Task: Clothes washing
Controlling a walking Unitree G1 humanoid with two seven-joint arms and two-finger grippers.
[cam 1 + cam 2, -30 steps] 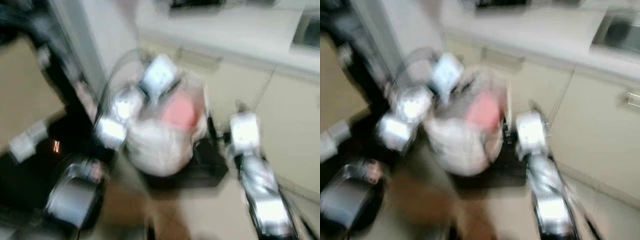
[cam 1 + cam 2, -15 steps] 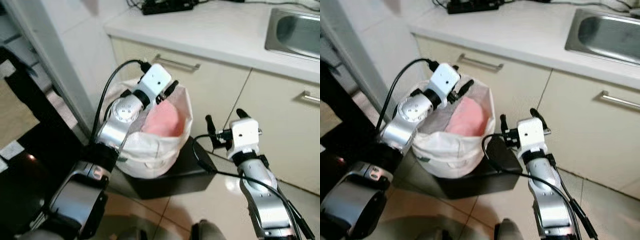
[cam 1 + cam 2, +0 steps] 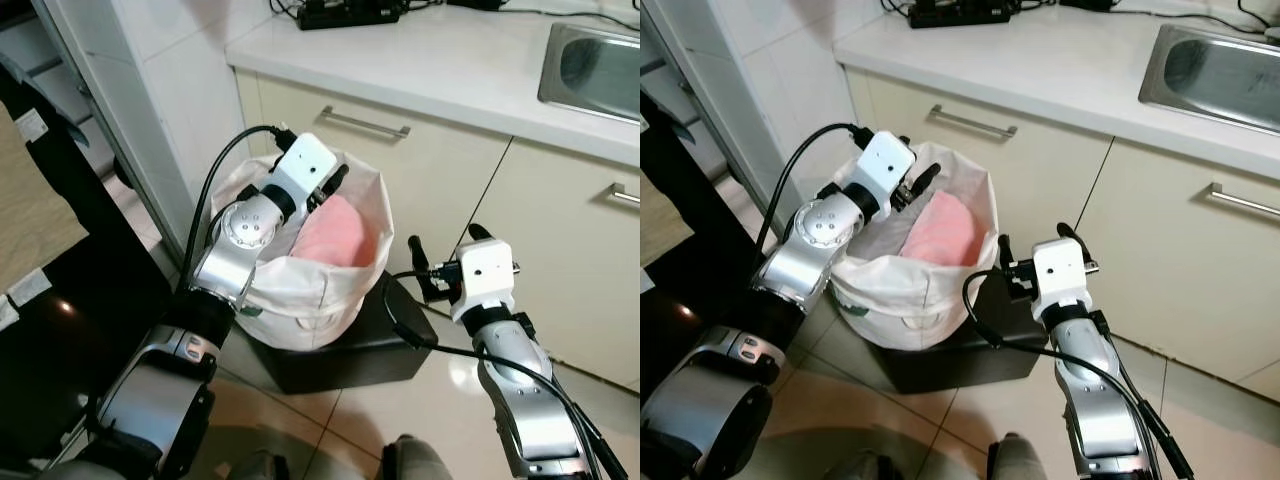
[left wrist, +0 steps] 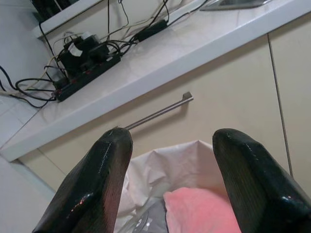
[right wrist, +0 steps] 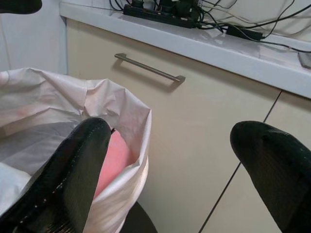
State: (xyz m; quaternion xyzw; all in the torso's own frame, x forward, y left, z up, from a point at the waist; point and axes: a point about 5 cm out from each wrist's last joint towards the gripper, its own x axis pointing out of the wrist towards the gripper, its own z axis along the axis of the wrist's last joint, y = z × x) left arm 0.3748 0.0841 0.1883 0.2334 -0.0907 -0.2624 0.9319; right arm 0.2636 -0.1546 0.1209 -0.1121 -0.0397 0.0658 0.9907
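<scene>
A white cloth laundry bag [image 3: 300, 295] stands on a low black box [image 3: 350, 355] in front of the kitchen cabinets. A pink garment [image 3: 335, 235] lies inside it, also seen in the left wrist view [image 4: 199, 211]. My left gripper [image 3: 915, 182] hovers over the bag's back rim, open, with nothing between its fingers [image 4: 104, 170]. My right gripper [image 3: 445, 240] is open just to the right of the bag, below rim height and apart from it. In the right wrist view, the bag's rim [image 5: 138, 114] sits beside one finger [image 5: 80, 160].
Cream cabinet doors with bar handles [image 3: 365, 123] stand behind the bag, under a white countertop [image 3: 430, 50]. The countertop holds a steel sink [image 3: 595, 65] and a black power strip with cables [image 3: 350, 12]. A dark glossy panel [image 3: 60, 330] is at the left. Tiled floor [image 3: 420, 400] lies in front.
The heavy blur of a second ago has settled and the view has shifted slightly. Both grippers keep their places by the bag, still open.
</scene>
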